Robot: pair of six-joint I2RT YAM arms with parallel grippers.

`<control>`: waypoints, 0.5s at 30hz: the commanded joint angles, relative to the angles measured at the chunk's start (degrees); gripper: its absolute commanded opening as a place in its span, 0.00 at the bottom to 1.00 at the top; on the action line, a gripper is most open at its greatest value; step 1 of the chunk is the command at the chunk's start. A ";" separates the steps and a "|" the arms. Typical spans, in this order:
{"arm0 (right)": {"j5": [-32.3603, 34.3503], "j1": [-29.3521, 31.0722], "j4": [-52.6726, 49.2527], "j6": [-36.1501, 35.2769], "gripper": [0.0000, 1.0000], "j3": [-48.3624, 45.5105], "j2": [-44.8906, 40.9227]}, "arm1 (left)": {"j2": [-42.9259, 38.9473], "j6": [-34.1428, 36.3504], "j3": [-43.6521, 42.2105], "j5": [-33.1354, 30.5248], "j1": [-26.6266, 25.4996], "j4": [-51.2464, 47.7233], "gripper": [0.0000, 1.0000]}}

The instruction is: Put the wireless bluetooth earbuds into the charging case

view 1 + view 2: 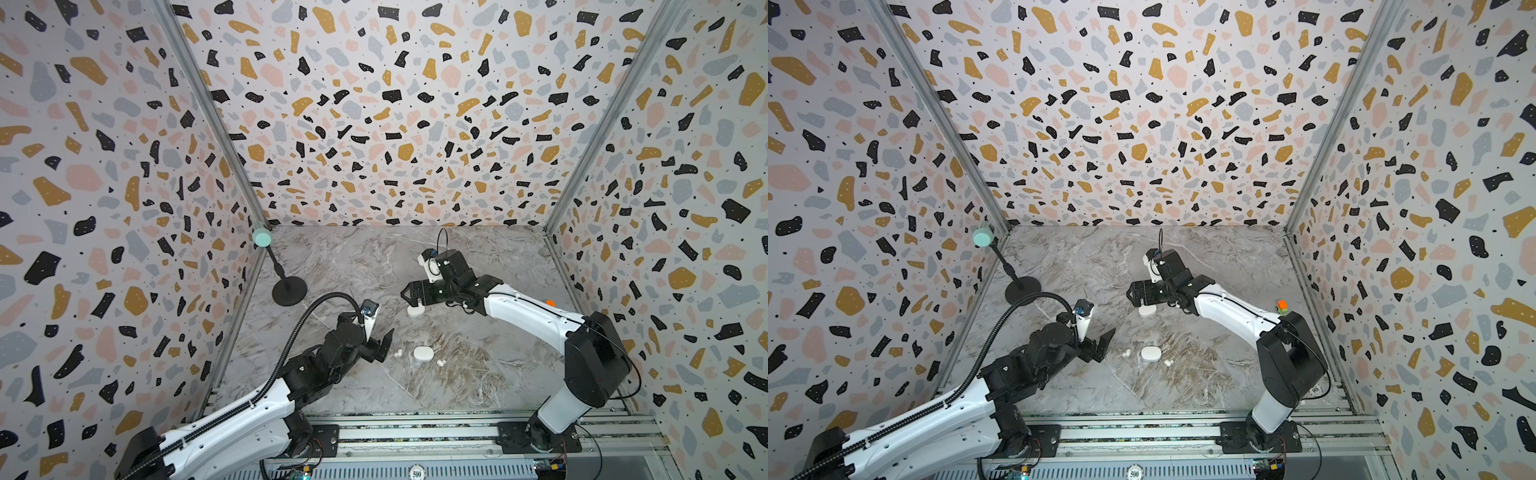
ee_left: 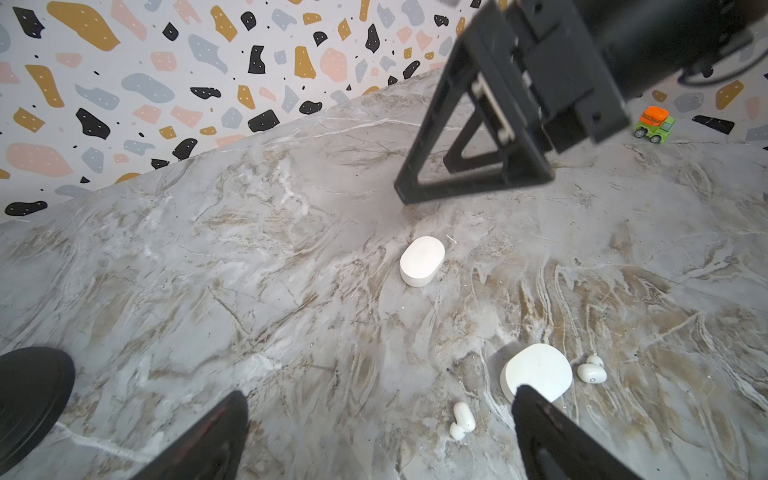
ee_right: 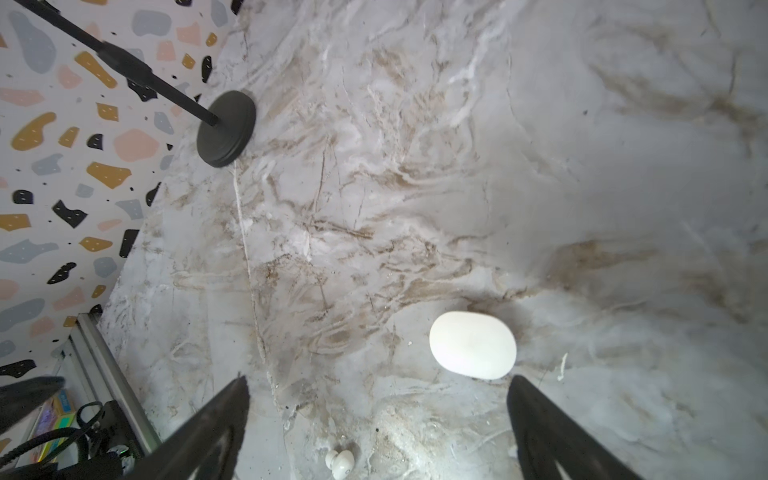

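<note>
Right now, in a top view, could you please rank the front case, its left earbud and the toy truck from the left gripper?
1. Left earbud, beside the left gripper.
2. Front case, table centre.
3. Toy truck, far right.

A grey marble table [image 1: 353,266] sits inside terrazzo-patterned walls [image 1: 374,124]. The left gripper [image 1: 386,348], jaws apart, hovers beside a tiny white earbud [image 1: 397,353] and a white oval case [image 1: 423,354]. Another earbud [image 1: 440,363] lies just right of that case. The right gripper [image 1: 405,296] partly hides a second white case [image 1: 415,311].
</note>
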 commanded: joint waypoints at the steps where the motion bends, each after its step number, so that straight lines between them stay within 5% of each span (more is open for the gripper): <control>1: 3.13 5.24 -1.01 3.81 0.97 -1.85 0.52 | 0.39 -0.22 -0.17 -1.10 -0.18 2.05 1.00; 15: 4.49 6.84 8.21 10.17 0.98 -7.41 5.62 | 0.65 -0.35 -0.12 -1.19 -0.13 1.87 1.00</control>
